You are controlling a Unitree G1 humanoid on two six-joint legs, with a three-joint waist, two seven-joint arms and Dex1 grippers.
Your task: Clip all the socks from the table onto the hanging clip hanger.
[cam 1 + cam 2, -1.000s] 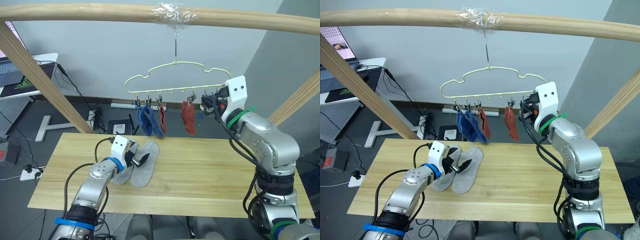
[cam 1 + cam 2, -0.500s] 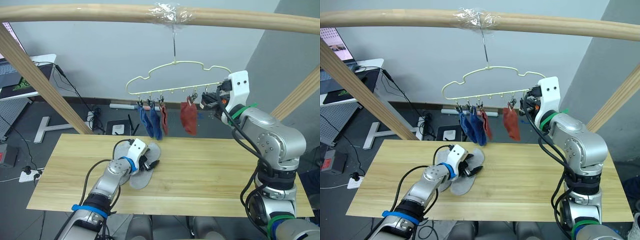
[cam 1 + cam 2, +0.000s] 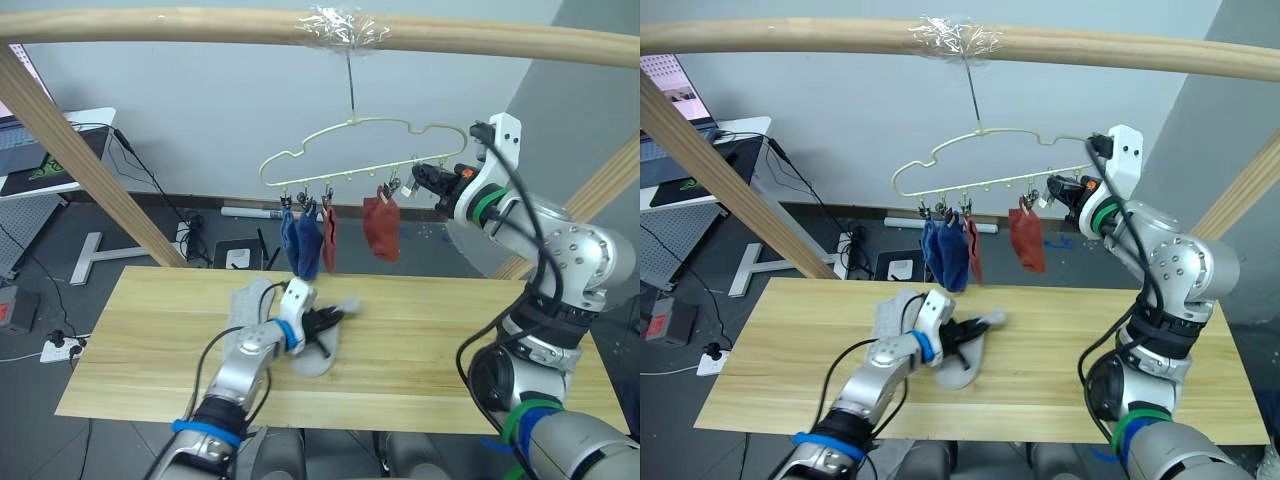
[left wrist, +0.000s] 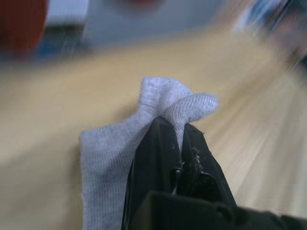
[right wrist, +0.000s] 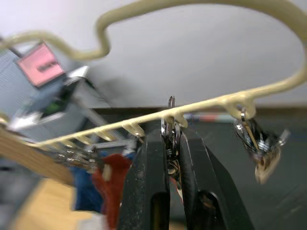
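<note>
Under the wooden beam point(image 3: 200, 25), the pale-yellow clip hanger point(image 3: 360, 150) hung by its metal hook from a taped spot, its bar tilted so that the end toward the right arm sat higher. Four socks were already clipped along that bar: two blue socks point(image 3: 303, 243) bunched together at the lower end, a rust-red sock point(image 3: 329, 238) just beside them, and a second rust-red sock point(image 3: 382, 228) further along toward the higher end. The right end effector point(image 5: 173, 143) was up at the hanger's higher end, its two black fingers clenched around one bare metal clip point(image 5: 171, 128) on the bar; another empty clip point(image 5: 254, 139) dangled just beside it at the hanger's end.

Below the hanger, on the pale wooden plank surface point(image 3: 450, 340), the left end effector point(image 4: 175, 139) had its fingers pinched shut on a fold of a light grey sock point(image 3: 322, 345), the cuff raised while the rest of the fabric trailed onto the planks. The other light grey sock point(image 3: 247, 310) lay flat on the surface, just beside the held one on the side away from the right arm.

No brand, label or legible writing could be made out on any of these things.
</note>
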